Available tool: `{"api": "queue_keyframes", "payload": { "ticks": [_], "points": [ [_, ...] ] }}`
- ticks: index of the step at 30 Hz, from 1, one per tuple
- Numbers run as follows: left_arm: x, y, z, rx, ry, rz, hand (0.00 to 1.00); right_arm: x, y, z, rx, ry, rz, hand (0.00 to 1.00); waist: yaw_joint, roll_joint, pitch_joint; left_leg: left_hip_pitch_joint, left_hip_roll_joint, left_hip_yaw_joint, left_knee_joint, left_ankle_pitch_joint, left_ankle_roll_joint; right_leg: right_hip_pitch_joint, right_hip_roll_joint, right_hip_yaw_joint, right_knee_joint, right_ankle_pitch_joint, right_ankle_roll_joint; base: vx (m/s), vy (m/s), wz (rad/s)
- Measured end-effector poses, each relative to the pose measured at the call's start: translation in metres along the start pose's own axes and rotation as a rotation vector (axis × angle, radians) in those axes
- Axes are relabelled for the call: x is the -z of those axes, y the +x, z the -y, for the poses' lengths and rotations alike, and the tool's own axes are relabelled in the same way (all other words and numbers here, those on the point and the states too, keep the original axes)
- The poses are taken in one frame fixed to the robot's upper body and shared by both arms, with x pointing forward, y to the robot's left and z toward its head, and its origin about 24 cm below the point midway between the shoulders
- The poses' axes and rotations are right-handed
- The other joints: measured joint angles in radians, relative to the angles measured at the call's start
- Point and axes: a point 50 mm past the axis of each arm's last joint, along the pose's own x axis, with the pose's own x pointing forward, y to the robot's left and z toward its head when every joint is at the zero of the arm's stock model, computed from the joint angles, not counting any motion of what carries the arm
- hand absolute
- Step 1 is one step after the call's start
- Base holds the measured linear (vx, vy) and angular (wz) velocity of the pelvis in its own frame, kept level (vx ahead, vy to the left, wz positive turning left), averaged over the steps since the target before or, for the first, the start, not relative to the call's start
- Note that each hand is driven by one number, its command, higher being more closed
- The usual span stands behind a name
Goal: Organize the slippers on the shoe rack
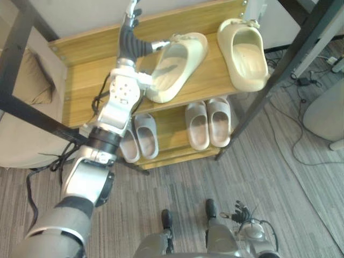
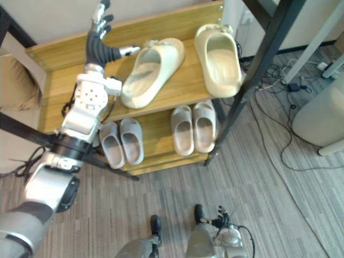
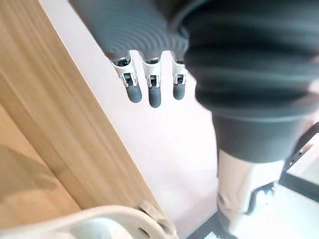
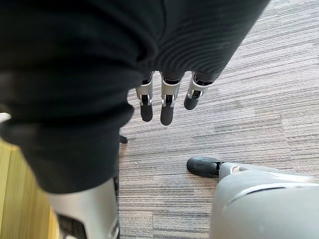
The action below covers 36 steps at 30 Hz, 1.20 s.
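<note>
A wooden shoe rack (image 1: 86,80) stands in front of me. Two large cream slippers lie on its top shelf. The left slipper (image 1: 174,67) lies askew, and the right slipper (image 1: 244,51) is nearly straight. On the lower shelf are a grey pair (image 1: 140,137) and a beige pair (image 1: 208,123). My left hand (image 1: 130,37) is raised over the top shelf, just left of the askew slipper. It is open, fingers straight up and thumb pointing at the slipper's rim (image 3: 114,219); whether they touch I cannot tell. My right hand (image 4: 167,99) hangs open over the carpet.
A beige cushioned seat (image 1: 21,80) sits left of the rack. A black metal frame post (image 1: 279,64) slants across the rack's right end, and another bar (image 1: 32,115) crosses at the left. Cables (image 1: 306,80) and a pale rounded object (image 1: 325,107) lie on the carpet to the right.
</note>
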Motion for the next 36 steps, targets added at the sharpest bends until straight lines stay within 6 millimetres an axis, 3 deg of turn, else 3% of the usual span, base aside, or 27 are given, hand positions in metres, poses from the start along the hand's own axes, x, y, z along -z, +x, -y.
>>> {"api": "queue_keyframes", "payload": {
  "ticks": [6,13,20,36],
  "points": [
    [0.035,-0.042,-0.003,-0.003,-0.118,-0.131,0.0,0.008,-0.001,-0.002,-0.007,-0.01,-0.038,0.0,0.025,0.0,-0.025,0.019,0.0,-0.024,-0.009,0.006,-0.002,0.031,0.0,-0.028,-0.01,-0.003,-0.005,-0.01,-0.001,0.12],
    [0.058,-0.077,-0.003,-0.001,-0.206,-0.242,0.0,0.011,-0.003,-0.006,-0.023,-0.02,-0.051,0.0,0.044,-0.005,-0.039,0.034,0.001,-0.042,-0.028,0.015,-0.001,0.048,-0.001,-0.049,-0.011,-0.006,-0.004,-0.01,0.0,0.08],
    [0.06,-0.093,0.019,0.078,-0.314,-0.284,0.0,0.013,-0.003,-0.009,-0.034,-0.063,-0.052,0.0,0.045,-0.016,-0.05,0.032,0.0,-0.052,-0.031,0.019,-0.001,0.05,-0.003,-0.061,-0.011,-0.008,0.0,0.0,0.001,0.04],
    [0.046,-0.108,0.075,0.232,-0.492,-0.311,0.0,0.018,-0.003,-0.01,-0.036,-0.069,-0.082,0.0,0.035,-0.03,-0.069,0.036,-0.001,-0.066,-0.031,0.02,-0.001,0.062,-0.005,-0.081,-0.012,-0.012,0.005,0.0,0.0,0.02]
  ]
}}
